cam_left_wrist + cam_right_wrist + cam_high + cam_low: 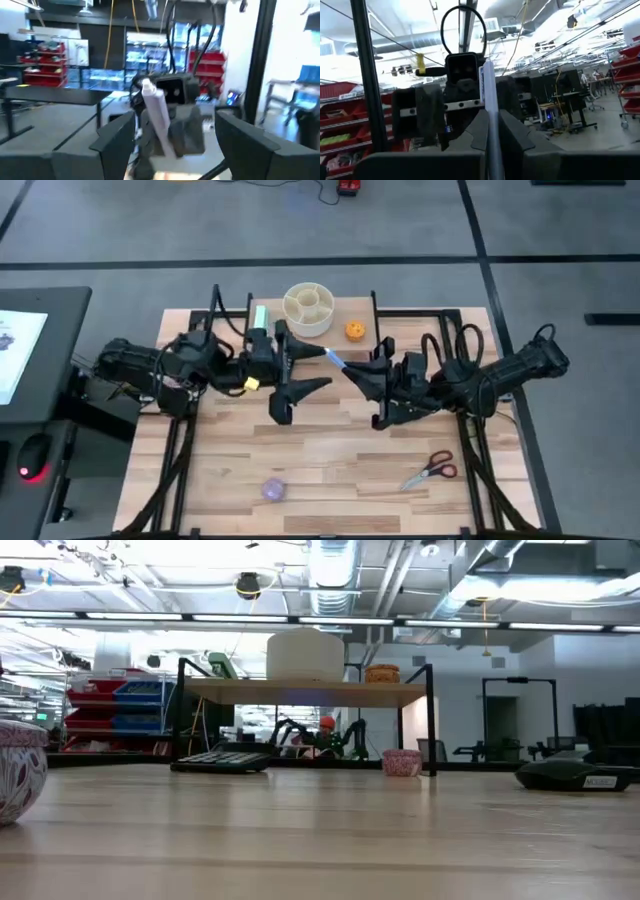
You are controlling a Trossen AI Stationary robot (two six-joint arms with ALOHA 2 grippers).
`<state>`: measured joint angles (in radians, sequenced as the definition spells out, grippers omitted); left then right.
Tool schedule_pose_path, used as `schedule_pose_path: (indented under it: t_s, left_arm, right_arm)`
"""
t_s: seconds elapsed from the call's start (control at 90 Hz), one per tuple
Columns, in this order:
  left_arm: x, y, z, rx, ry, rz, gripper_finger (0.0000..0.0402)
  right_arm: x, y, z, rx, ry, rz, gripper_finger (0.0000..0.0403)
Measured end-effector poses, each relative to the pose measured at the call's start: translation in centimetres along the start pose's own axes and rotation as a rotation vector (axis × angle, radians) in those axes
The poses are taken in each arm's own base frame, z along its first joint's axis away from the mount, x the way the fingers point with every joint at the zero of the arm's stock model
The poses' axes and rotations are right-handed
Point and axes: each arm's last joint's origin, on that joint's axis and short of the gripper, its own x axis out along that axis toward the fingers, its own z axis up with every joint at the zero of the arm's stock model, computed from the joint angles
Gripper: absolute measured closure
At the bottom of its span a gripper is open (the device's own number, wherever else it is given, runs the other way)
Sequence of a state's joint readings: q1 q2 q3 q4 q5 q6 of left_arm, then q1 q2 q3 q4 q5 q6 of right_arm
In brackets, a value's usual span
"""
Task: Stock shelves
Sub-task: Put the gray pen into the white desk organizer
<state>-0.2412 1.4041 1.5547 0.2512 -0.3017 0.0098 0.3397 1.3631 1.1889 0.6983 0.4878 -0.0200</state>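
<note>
Item: slim white tube (335,360) with white tip, held above mid-tabletop (330,455), between both arms.
Right claw (358,372): pinching tube's end.
Left claw (305,370): spread, facing the tube.
Handling: light, slick, likely squashy (grip mid-body).
Shelf (390,322): far edge, holding white bowl (307,308).

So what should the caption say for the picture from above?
Right claw holds a white tube out to the open left claw by the shelf.
</note>
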Motion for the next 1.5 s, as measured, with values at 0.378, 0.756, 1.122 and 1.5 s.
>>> schedule_pose_path:
  t_s: [0.378,0.756,1.122,1.5]
  left_arm:
    - [1.4,0.3,-1.0,-0.055,-0.066,-0.048,0.0165]
    - [1.6,0.9,-1.1,-0.067,-0.061,-0.058,0.0317]
    - [1.7,1.0,-1.3,-0.038,-0.039,-0.062,0.0389]
    - [0.0,1.8,0.2,0.067,0.026,0.017,0.0393]
  right_arm:
    - [0.0,0.0,-0.1,-0.005,0.01,0.016,0.0394]
    - [0.0,0.1,-0.1,0.01,0.009,0.017,0.0394]
    - [0.0,0.0,-0.3,0.002,0.033,0.015,0.0369]
    - [-0.1,-0.2,-1.4,-0.107,0.142,-0.048,0.0273]
